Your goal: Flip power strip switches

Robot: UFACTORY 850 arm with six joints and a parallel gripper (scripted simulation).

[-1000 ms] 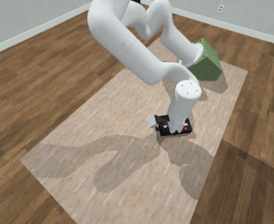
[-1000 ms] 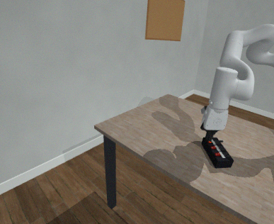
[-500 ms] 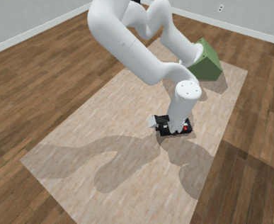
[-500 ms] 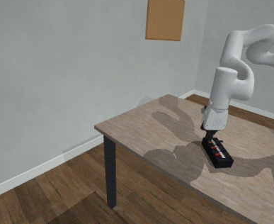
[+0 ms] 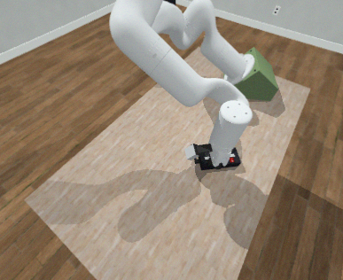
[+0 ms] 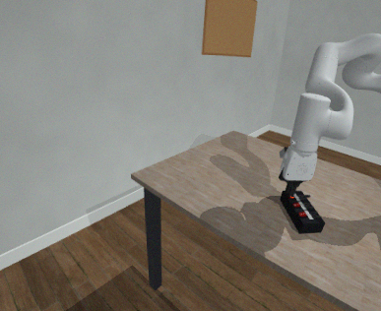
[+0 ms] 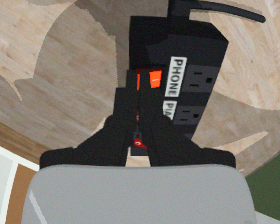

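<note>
The black power strip [image 6: 302,210] lies flat on the table, right way up, with a row of red switches. In the wrist view [image 7: 178,75] the white PHONE label [image 7: 178,76] sits beside an orange-red switch [image 7: 150,78] at the strip's far end, where the cord leaves. A second label below is partly hidden. My gripper [image 7: 137,85] is shut, empty, its fingertips pointing down at the PHONE switch; whether they touch is unclear. In the top view the arm covers most of the strip [image 5: 216,158]; one red switch [image 5: 232,160] shows.
A green box [image 5: 256,75] stands at the table's far end beside the arm's base. The table's near edge and a dark leg [image 6: 153,236] show in the exterior view. A brown board [image 6: 228,19] hangs on the wall.
</note>
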